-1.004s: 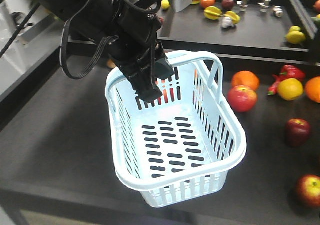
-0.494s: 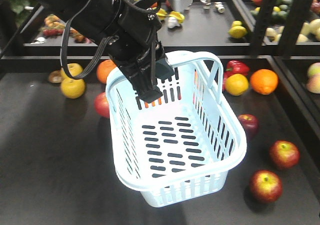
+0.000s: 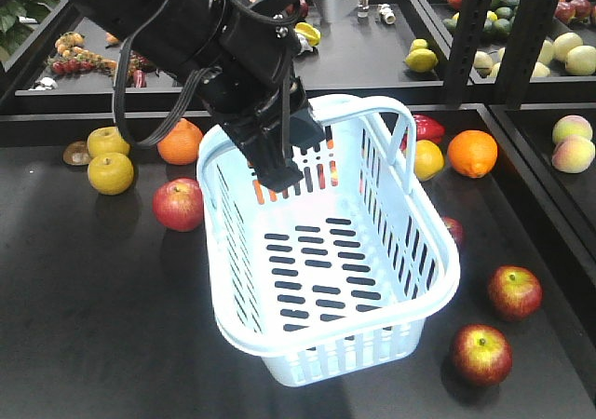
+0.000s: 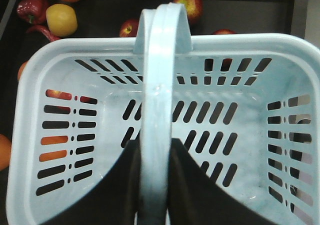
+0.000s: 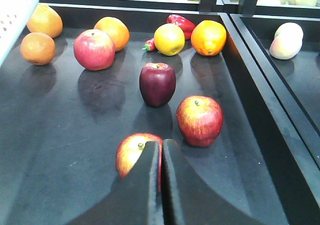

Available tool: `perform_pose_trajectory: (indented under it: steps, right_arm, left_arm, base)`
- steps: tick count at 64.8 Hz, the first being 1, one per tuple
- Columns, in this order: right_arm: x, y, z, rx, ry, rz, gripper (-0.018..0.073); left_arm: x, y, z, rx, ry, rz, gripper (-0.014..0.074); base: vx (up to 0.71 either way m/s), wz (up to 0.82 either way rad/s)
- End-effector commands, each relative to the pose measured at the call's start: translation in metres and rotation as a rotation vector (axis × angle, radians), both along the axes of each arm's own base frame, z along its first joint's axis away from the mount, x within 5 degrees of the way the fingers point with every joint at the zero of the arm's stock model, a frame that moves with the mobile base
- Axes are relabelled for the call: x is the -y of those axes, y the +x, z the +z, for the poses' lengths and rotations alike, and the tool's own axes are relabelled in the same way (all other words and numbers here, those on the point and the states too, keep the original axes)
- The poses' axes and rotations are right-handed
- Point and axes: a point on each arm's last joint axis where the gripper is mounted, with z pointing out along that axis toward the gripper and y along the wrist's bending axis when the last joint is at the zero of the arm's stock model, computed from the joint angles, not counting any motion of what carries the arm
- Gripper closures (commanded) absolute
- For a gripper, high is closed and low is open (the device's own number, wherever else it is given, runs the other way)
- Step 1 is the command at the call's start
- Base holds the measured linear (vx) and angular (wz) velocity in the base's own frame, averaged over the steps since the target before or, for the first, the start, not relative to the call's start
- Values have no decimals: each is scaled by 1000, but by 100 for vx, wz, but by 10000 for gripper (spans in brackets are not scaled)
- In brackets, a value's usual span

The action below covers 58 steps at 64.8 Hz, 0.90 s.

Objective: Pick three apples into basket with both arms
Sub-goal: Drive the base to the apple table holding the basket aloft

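1. The left arm reaches down from the upper left to the far end of the basket. Its wrist is bent, so the left gripper points down into the basket.
2. The left fingers clench the basket's handle, one on each side of the bar.
3. The basket is tilted and has nothing in it. Its near end sits lower than the gripped end.
4. The right gripper slants down, low over the table, to the right of the basket. Its fingers are pressed almost together with only a thin slit between them, and they grasp nothing.
5. A red-and-yellow apple lies just beyond the right fingertips, partly hidden by them. I cannot tell whether they touch it.
6. A second red apple lies just right of the first, farther from the basket.
7. The maroon apple stands beyond both. In the front view it is close beside the basket's right wall.
8. A larger pinkish apple lies left of the basket.
9. Oranges and a lemon lie behind the basket, toward the table's far edge.
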Motion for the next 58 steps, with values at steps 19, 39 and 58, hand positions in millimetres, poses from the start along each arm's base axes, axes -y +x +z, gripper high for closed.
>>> perform_pose_trajectory:
  steps: [19,39,58]
  right_arm:
    - [1,1,5,76,0,-13,564]
    - [1,1,5,76,0,-13,564]
    - [1,1,5,75,0,-13,564]
  left_arm:
    - [-7,-13,28,72,-98,0,603]
    - [-7,-13,28,72,-98,0,603]
    - [-7,-13,28,72,-98,0,603]
  base:
    - [2,0]
    - [3,0]
    - [0,-1]
